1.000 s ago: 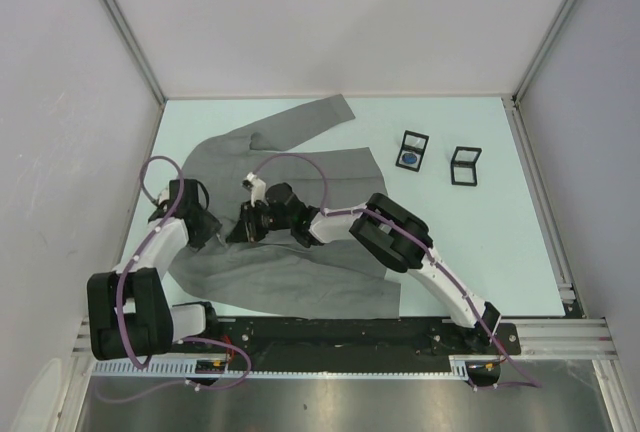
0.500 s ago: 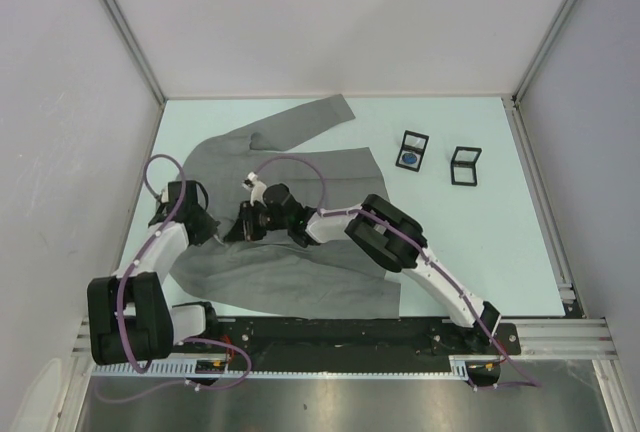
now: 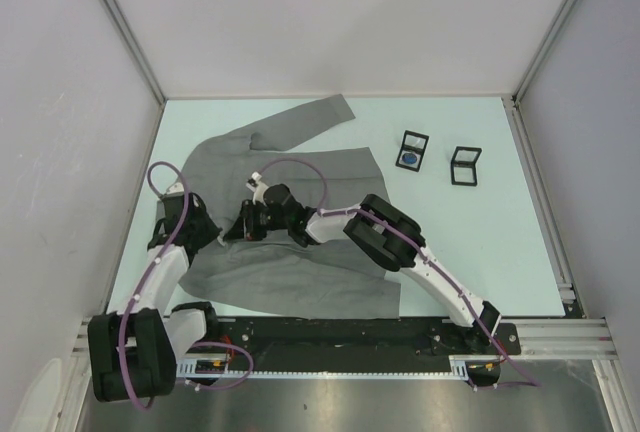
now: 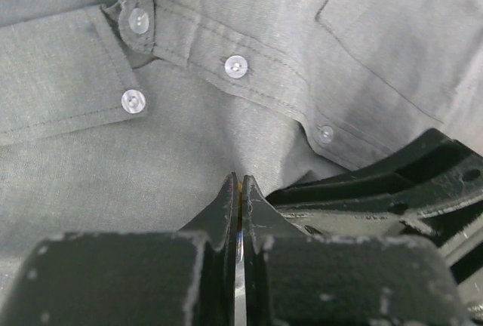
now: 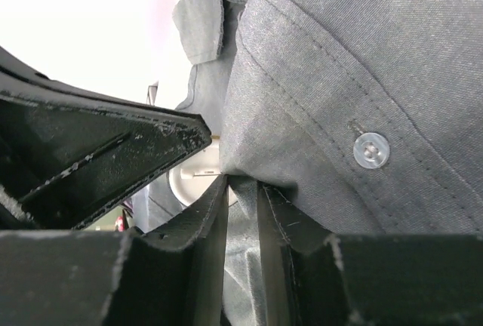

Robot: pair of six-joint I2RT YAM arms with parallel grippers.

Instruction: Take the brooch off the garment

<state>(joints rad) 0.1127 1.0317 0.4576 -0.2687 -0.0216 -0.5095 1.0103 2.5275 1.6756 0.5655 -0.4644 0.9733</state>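
The left claw (image 3: 210, 237) sits on the left part of the garment (image 3: 310, 167). A second ago it was a bit farther out on the cloth. Now it has come back a little toward its own base, and the arm's elbow has dropped down near the edge of the table (image 3: 480, 232). The left claw was open before. Now it is clenched tight, with its two fingers (image 4: 226, 205) pressed flat together. I cannot tell if it has pinched anything. Grey cloth lies right under its tips. Just past the tips runs a row of small pale buttons (image 4: 236, 66) along a sewn edge. The right claw (image 3: 235, 230) is just beside the left claw, on its right, and the two tips are almost touching. It has hardly moved since a second ago. It is grasping a fold of the garment, and the grey cloth runs down between its two fingers (image 5: 275, 220). One pale button sits on the cloth just to the right of this claw. A small pale round thing (image 5: 187, 182) peeks out from under the fold, between the two claws. I cannot tell if it is the brooch. The garment lies spread out flat under both claws, much as it did before. Far off to the right of the right claw, two small black boxes (image 3: 412, 149) stand on the table, and they have not moved.
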